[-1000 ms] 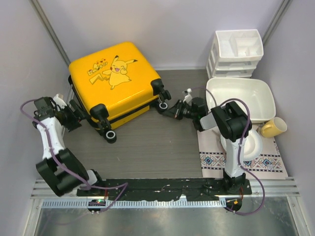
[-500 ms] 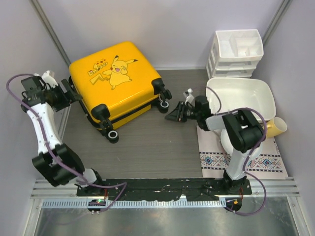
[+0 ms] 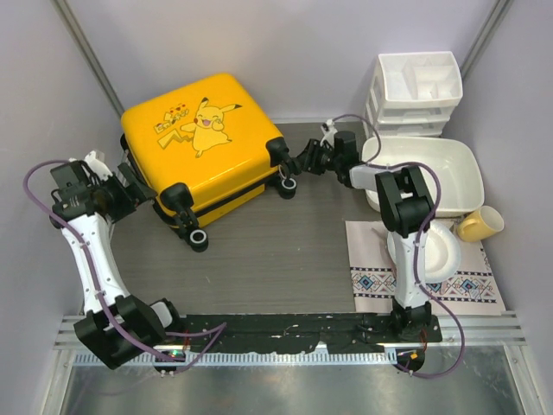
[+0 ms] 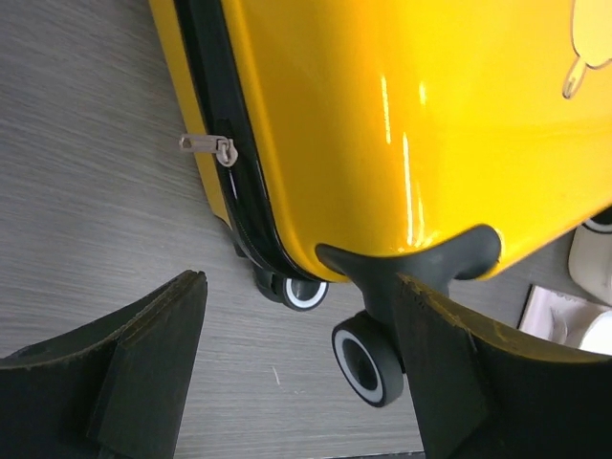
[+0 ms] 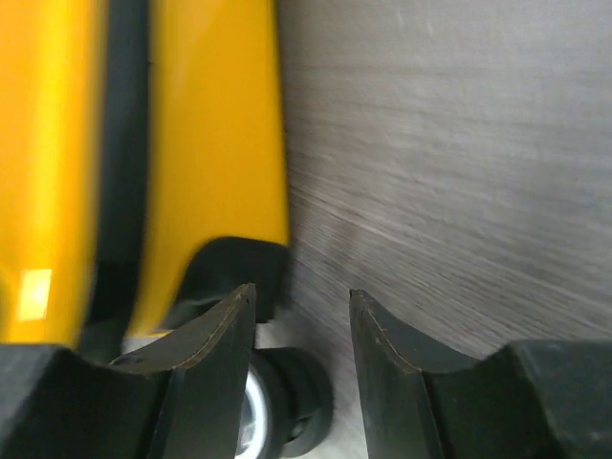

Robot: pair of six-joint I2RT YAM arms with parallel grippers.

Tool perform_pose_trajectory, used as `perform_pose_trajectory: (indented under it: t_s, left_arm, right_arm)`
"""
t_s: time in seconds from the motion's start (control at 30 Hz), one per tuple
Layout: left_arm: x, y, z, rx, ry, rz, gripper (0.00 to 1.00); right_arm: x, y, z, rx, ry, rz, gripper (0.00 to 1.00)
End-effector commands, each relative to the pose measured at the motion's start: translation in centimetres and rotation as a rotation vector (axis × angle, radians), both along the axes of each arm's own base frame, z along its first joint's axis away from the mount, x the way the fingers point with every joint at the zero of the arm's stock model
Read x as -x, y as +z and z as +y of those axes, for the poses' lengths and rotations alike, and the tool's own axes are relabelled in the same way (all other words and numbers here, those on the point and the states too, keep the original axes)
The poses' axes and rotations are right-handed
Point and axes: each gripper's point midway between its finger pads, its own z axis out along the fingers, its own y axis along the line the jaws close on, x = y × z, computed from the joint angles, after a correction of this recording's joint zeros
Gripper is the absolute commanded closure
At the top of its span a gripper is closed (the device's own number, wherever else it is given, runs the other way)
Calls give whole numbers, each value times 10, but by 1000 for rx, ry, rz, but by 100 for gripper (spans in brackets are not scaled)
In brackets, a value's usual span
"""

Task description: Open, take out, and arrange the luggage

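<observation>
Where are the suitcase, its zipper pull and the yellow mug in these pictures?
Suitcase (image 3: 203, 147): overhead view, yellow lid.
Zipper pull (image 4: 206, 145): left wrist view, metal tab.
Mug (image 3: 478, 226): overhead view, its side.

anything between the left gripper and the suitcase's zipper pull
Nothing visible does. In the left wrist view, only bare table separates the open left gripper from the zipper pull on the luggage; its wheels sit further right.

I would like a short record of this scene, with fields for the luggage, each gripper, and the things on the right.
luggage: closed, lying flat, printed side up
zipper pull: on the black side band
left gripper: open, empty, near the wheels at one corner
right gripper: open, empty, by a wheel on the other side
right side: white basin, drawer organizer, yellow mug, patterned mat
</observation>
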Motion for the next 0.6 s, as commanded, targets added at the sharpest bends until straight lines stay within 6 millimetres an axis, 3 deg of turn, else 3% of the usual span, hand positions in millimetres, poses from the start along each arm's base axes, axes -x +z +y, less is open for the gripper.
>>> perform_pose_trajectory:
  t_s: [0.0, 0.1, 0.2, 0.27, 0.4, 0.53, 0.57]
  left_arm:
    - [-11, 20, 15, -15, 86, -54, 17]
    - [-12, 16, 30, -4, 155, -32, 16]
    - [-17, 12, 50, 1, 198, -21, 14]
    - [-25, 8, 65, -3, 218, -6, 15]
    - [-46, 5, 96, -5, 257, -1, 15]
    - [-82, 5, 109, 46, 223, -56, 15]
    - [-92, 8, 102, 82, 174, -84, 13]
  right_arm:
    - [4, -28, 30, -27, 49, 98, 50]
    - [24, -39, 52, -83, 124, 147, 50]
    - [66, -38, 83, -153, 246, 195, 52]
    - [111, -52, 100, -153, 326, 286, 57]
    - [180, -82, 106, -133, 404, 419, 61]
    - [210, -99, 97, -105, 407, 491, 62]
    - [214, -101, 95, -103, 409, 499, 63]
